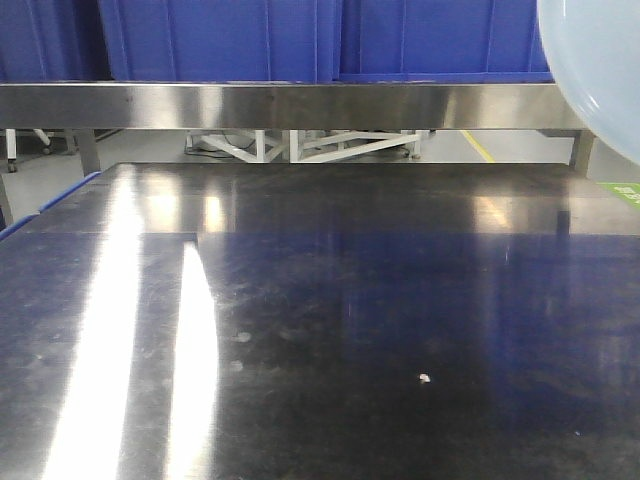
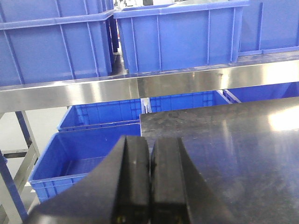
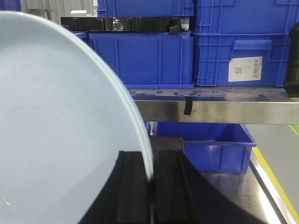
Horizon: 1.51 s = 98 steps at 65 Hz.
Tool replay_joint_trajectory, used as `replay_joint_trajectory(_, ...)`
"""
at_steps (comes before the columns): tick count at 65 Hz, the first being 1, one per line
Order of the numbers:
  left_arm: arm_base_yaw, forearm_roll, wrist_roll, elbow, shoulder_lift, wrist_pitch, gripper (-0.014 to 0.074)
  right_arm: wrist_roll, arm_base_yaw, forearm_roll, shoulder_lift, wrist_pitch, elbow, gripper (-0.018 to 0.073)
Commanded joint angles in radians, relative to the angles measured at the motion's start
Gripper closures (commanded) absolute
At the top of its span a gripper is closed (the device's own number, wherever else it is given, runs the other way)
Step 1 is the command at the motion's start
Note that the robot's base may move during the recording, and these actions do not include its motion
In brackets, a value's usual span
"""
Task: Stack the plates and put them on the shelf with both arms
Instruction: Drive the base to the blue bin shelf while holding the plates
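My right gripper (image 3: 152, 158) is shut on the rim of a pale bluish-white plate (image 3: 56, 130), which stands on edge and fills the left of the right wrist view. Part of that plate (image 1: 600, 70) shows at the top right of the front view, held above the dark steel table (image 1: 320, 330). I cannot tell whether it is one plate or two pressed together. My left gripper (image 2: 150, 144) is shut and empty, short of the table's left far corner (image 2: 224, 140). Neither arm shows in the front view.
A steel shelf rail (image 1: 290, 105) runs across behind the table, carrying blue plastic crates (image 1: 220, 40). More blue crates (image 2: 84, 154) sit low to the left of the table and under the shelf (image 3: 210, 144). A small white speck (image 1: 424, 378) lies on the table.
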Motion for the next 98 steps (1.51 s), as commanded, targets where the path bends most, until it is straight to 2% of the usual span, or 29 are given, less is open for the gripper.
replay_joint_trajectory(1,0.001,-0.008,-0.006,-0.03,0.004,-0.082,0.0514,-0.003,-0.003,-0.004,0.004,-0.102,-0.032,0.0503)
replay_joint_trajectory(98,0.001,-0.008,-0.006,-0.03,0.004,-0.082,0.0514,-0.003,-0.003,-0.004,0.004,-0.102,-0.032,0.0503)
